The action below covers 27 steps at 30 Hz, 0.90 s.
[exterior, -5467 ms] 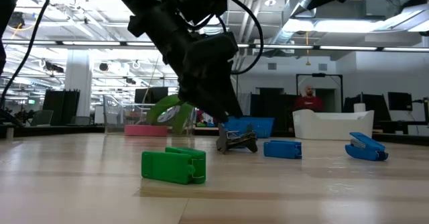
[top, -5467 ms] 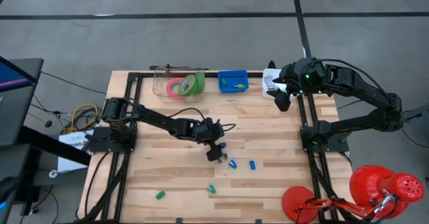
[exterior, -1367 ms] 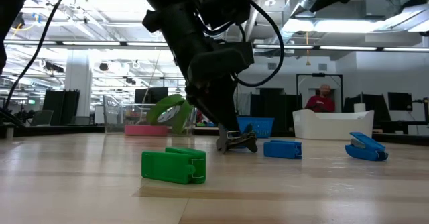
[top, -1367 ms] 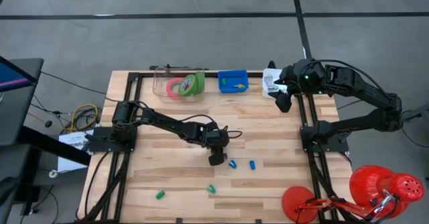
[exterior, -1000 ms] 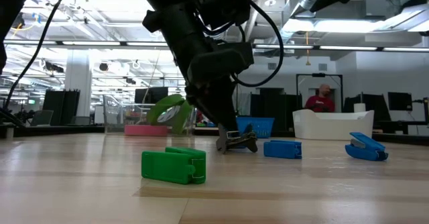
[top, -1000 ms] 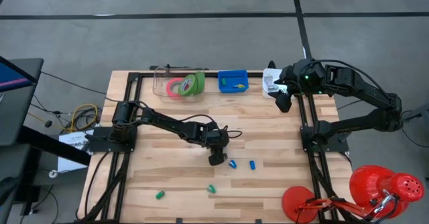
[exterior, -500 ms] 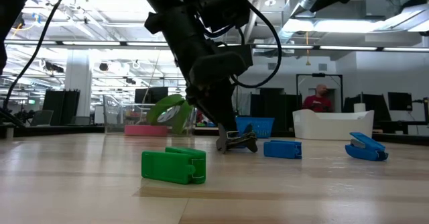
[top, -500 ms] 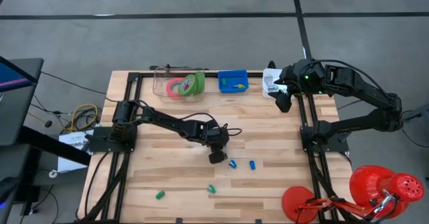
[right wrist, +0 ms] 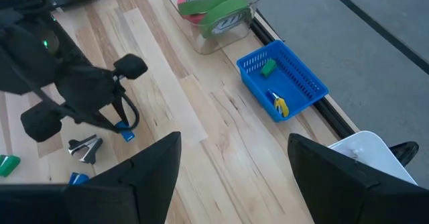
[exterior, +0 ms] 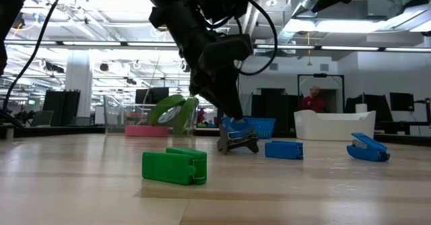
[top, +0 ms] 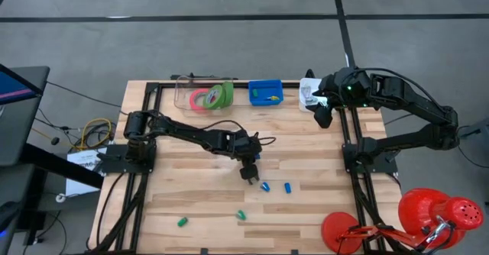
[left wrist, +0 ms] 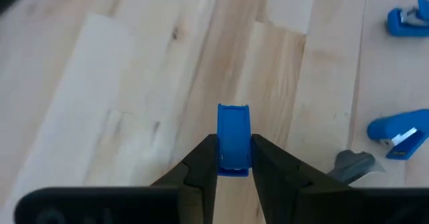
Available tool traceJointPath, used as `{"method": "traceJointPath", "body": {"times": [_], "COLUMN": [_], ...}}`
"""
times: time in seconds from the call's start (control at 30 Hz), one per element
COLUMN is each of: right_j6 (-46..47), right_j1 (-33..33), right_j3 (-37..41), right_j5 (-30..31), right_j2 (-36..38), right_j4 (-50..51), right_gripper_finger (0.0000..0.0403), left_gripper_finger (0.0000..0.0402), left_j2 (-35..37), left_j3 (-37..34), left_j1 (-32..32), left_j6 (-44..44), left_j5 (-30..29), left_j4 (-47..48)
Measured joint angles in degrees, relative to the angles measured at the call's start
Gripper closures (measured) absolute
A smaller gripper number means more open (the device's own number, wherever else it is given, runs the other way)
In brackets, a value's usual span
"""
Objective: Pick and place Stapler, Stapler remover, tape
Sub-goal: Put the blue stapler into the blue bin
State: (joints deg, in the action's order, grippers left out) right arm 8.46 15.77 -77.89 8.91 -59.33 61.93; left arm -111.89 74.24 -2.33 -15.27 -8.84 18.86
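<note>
Now, big to small. Wooden worktop [top: 183,186] on black frame rails.

Left arm [top: 183,137]: reaches in to mid-worktop. Left end effector [top: 249,171]: closed on a small blue stapler [left wrist: 233,140], pinched end-on between both fingers [left wrist: 201,170], held clear of the wood in the low view.

Right arm [top: 405,110]: at the far right corner, idle. Right end effector [top: 322,116]: hangs by the white bin [top: 307,96], fingers spread wide, gripping nothing.

Along the far edge, left to right: clear tub [top: 179,95], blue basket [top: 252,92], white bin.

In the clear tub: tape. Pink-red roll [top: 202,99] lying flat, green tape [top: 223,94] leaning on edge against it. Number of green rolls: cannot tell from here.

In the blue basket: one green piece [right wrist: 268,68], one yellow item [right wrist: 279,104].

Loose on the worktop:
- second blue stapler [top: 265,186] and third blue stapler [top: 287,187], side by side, just nearer the front than the left end effector
- green stapler [top: 241,214] and another green stapler [top: 182,221], closer to the front edge, well apart from each other

Stapler remover [exterior: 237,143]: dark metal, flat on the wood, just below the gripped stapler, not touching it.
</note>
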Motion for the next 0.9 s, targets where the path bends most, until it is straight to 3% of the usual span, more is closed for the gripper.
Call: {"method": "traceJointPath", "body": {"times": [0.6,0.9], "right_j6": [-1.08,2.01], "right_j1": [0.0,0.0], "right_j3": [0.0,0.0], "right_j5": [0.13,0.16], "right_j2": [0.0,0.0], "right_j4": [-0.24,-0.23], "right_gripper_finger": [0.0138,0.0138], "left_gripper_finger": [0.0325,0.0325], "left_j2": [11.17,12.04], "left_j3": [-0.02,-0.09], "left_j1": [10.9,18.79], "left_j6": [11.94,16.94], "left_j5": [-1.64,-1.62], "left_j4": [-2.14,-4.98]}}
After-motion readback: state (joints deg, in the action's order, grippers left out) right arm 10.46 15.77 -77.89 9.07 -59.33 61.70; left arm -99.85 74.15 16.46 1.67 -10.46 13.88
